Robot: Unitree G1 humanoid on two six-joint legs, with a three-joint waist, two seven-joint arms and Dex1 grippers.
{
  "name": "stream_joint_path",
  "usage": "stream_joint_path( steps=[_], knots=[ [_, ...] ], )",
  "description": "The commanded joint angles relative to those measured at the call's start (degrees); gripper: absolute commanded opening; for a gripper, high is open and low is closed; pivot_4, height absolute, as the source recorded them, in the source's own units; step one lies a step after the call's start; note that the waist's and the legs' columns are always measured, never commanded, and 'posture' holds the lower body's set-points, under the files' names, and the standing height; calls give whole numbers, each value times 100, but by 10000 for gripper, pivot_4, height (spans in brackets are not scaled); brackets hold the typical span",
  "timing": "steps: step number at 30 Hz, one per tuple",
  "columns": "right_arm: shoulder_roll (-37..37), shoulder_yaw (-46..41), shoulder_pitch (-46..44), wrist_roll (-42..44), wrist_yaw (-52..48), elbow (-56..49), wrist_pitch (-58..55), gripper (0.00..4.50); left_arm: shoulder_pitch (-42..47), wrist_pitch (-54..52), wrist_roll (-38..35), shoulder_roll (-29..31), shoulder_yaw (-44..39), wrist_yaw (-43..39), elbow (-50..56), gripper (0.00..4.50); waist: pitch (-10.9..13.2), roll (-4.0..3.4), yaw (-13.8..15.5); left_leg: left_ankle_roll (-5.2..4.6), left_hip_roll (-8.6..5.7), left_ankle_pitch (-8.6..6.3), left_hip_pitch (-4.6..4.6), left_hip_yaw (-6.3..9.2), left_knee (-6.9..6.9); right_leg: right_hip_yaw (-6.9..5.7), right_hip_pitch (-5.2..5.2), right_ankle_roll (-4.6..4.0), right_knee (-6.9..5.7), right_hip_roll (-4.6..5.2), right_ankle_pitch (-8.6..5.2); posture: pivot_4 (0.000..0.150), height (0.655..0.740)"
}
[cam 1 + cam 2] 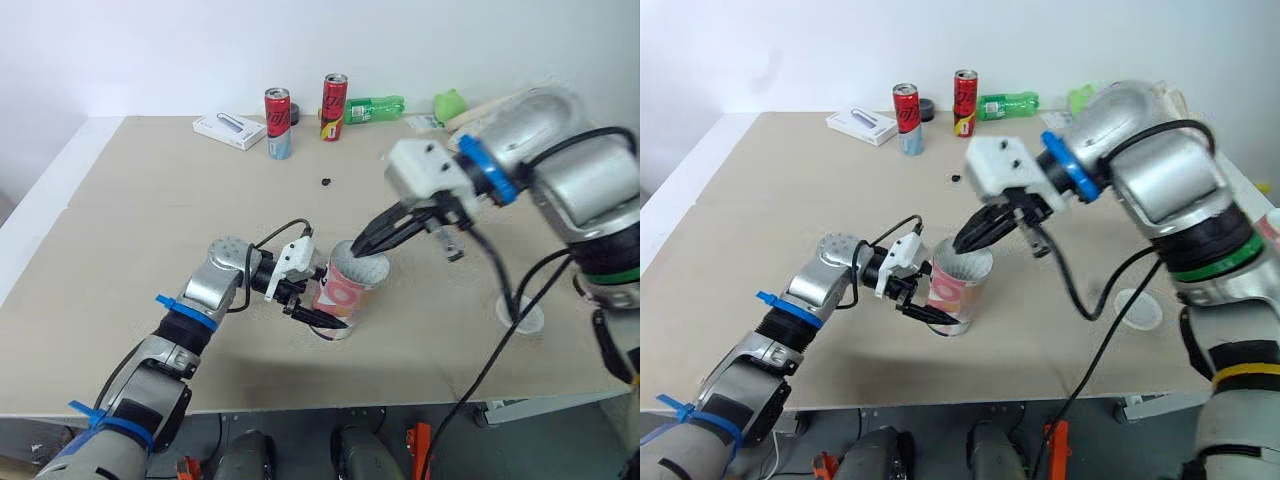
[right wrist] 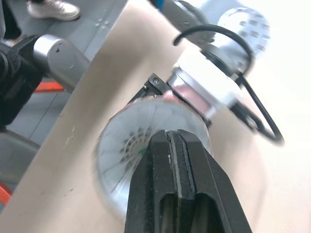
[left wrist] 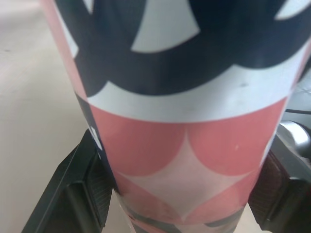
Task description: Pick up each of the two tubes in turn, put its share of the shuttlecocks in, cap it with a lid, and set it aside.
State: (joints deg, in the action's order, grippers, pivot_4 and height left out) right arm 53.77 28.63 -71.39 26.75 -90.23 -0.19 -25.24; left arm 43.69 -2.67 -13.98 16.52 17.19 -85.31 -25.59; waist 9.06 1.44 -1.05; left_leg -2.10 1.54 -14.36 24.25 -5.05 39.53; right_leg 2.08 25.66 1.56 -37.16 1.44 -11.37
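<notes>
A tube [image 1: 345, 290] patterned in pink, white and navy stands on the table [image 1: 150, 230] near its front edge. My left gripper [image 1: 310, 305] is shut on the tube's lower part; in the left wrist view its black pads [image 3: 92, 189] press both sides of the tube [image 3: 184, 121]. My right gripper [image 1: 362, 245] comes down from the right, shut, its tips at the tube's open top. The right wrist view shows a shuttlecock's pale feathers in the tube's open mouth under those joined fingers [image 2: 177, 145]. A round lid [image 1: 522, 316] lies flat to the right.
Along the far edge stand two red cans [image 1: 278, 122] [image 1: 333, 105], with a white box [image 1: 229, 130], a green bottle [image 1: 372, 108] and a green object [image 1: 450, 103]. A small black item [image 1: 327, 181] lies mid-table. A cable from my right arm hangs beside the lid.
</notes>
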Motion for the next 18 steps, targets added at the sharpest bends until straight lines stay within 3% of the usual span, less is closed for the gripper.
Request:
stream_joint_path(
  steps=[1,8,14,18],
  knots=[
    [421,-579,-163,130,-226,-2,-93,340,26,604,-17,-184,-214,165,-301,32155,0,0,0,0,0,0,0,0,0,0,0,0,0,0,0,1500,7324],
    [1086,-2086,1384,83,785,-724,-479,340,-79,1578,77,-718,-386,662,-1114,32155,-2,5,23,1,1,-2,2,7,-1,-2,-3,4,4,-2,-1,1500,7324],
    [1591,-3602,4067,180,1479,-1472,-1103,340,-222,1737,182,-902,-410,705,-1584,32155,-3,5,67,1,-2,-1,2,9,2,2,-8,12,8,-1,2,1500,7324],
    [1782,-4079,5445,-329,1731,-1324,-841,340,-349,1884,343,-906,-376,797,-1725,32155,-6,0,82,0,-3,-1,-29,3,4,7,-34,17,8,-3,6,1500,7324]
  ],
)
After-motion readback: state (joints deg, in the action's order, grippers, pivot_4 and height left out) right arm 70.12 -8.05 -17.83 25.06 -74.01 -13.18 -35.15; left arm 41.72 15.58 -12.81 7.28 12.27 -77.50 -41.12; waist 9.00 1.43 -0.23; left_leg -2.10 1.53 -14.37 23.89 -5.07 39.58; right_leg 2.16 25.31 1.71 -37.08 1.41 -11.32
